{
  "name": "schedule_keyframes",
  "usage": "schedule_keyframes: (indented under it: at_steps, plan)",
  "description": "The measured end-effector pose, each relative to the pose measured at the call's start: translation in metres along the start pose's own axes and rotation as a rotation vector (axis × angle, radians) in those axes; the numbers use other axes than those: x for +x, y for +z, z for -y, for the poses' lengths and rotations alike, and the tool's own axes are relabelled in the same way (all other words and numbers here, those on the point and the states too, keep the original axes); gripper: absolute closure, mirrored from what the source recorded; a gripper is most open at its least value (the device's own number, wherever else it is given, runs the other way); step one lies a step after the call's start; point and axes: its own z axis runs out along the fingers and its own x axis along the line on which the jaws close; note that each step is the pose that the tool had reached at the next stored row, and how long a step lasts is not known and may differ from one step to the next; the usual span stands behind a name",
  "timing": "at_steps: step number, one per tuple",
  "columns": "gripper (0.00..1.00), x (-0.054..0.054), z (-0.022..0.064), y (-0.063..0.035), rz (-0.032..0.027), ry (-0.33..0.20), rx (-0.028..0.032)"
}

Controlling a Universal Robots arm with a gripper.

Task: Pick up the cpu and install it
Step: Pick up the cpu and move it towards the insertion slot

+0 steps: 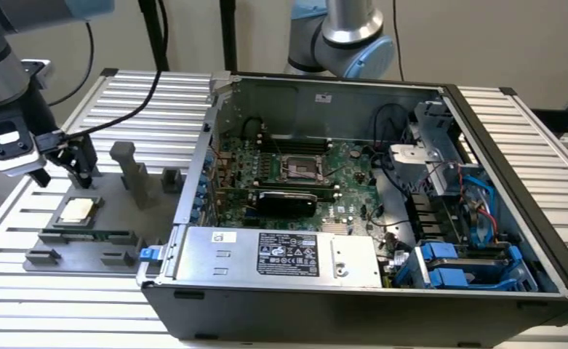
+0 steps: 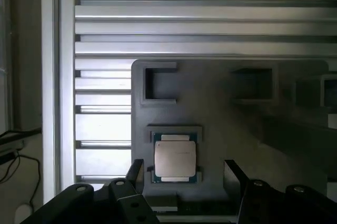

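A: Over the dark grey fixture tray (image 1: 118,214), the gripper (image 1: 63,177) hovers, jaws spread wide, holding nothing.
B: And the cpu (image 2: 175,158)?
A: Flat in its square pocket, right beneath, outside the computer case (image 1: 361,305).
B: Risk?
A: Smooth metal lid, thin green rim. An off-centre pinch could tilt it, or fingers could snag the matte pocket walls.
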Motion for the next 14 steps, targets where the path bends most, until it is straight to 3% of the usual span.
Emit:
schedule_keyframes:
  at_steps: [14]
  plan:
    - [0.29,0.0,0.0011,0.0254,0.0,0.0,0.0]
